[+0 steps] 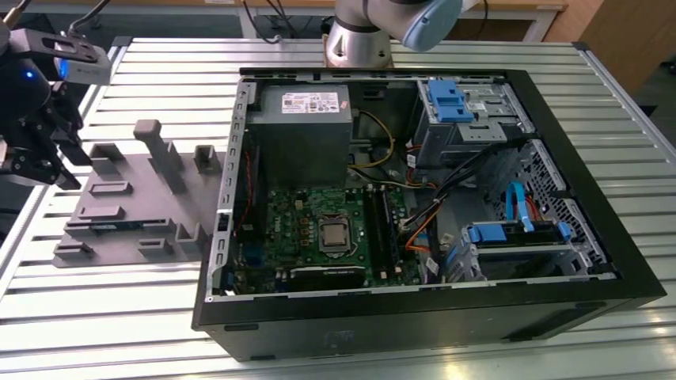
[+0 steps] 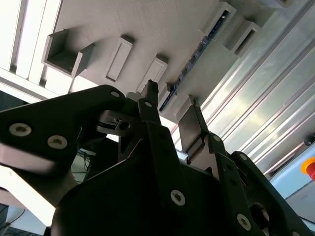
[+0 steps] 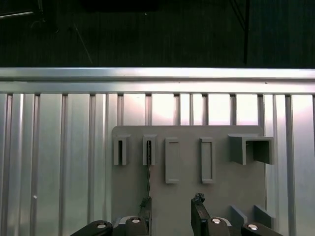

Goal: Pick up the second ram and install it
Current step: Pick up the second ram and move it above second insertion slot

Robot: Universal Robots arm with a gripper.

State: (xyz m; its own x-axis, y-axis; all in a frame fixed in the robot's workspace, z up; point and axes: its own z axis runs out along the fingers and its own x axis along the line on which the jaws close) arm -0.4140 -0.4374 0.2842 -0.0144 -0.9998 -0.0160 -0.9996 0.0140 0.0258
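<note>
The second ram stands on edge in a slot of the grey holder, seen as a thin dark blue strip. In the exterior view the ram lies low in the holder at that view's left. My gripper hovers above the holder, open, with nothing between its fingers. One fingertip lines up with the stick's near end, the other fingertip is well to the side. The gripper shows as two dark fingers, and in the exterior view the gripper hangs over the holder's outer edge.
An open computer case lies on the slatted metal table, to the holder's right in the exterior view. Its green motherboard carries long black slots, with cables and blue drive latches beside them. One tall post rises from the holder.
</note>
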